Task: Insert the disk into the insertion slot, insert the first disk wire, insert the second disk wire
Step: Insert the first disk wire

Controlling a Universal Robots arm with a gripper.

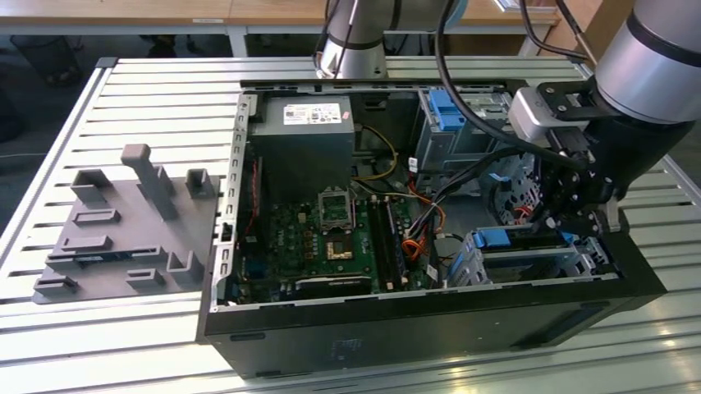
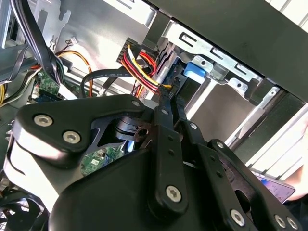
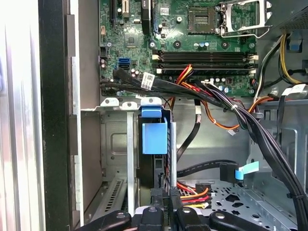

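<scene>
The disk [image 1: 517,239], silver in a bright blue carrier, sits inside the insertion slot [image 1: 529,268], a low silver cage at the exterior view's right front of the open computer case. Its blue tab shows in both wrist views [image 3: 154,137] [image 2: 195,71]. My gripper [image 1: 544,228] reaches down into the case at the disk's end. Its fingers stand close together [image 2: 168,93] [image 3: 165,196], shut on the connector of a red, yellow and black disk wire [image 2: 143,67]. A second, black disk wire with a light blue tab [image 3: 237,172] lies loose beside the cage.
A taller grey cage with a blue tab [image 1: 444,111] stands behind the slot. The motherboard [image 1: 328,238] and the power supply [image 1: 301,139] fill the case's left side, with cable bundles [image 3: 269,139] crossing between. A grey fixture [image 1: 121,230] lies on the slatted table.
</scene>
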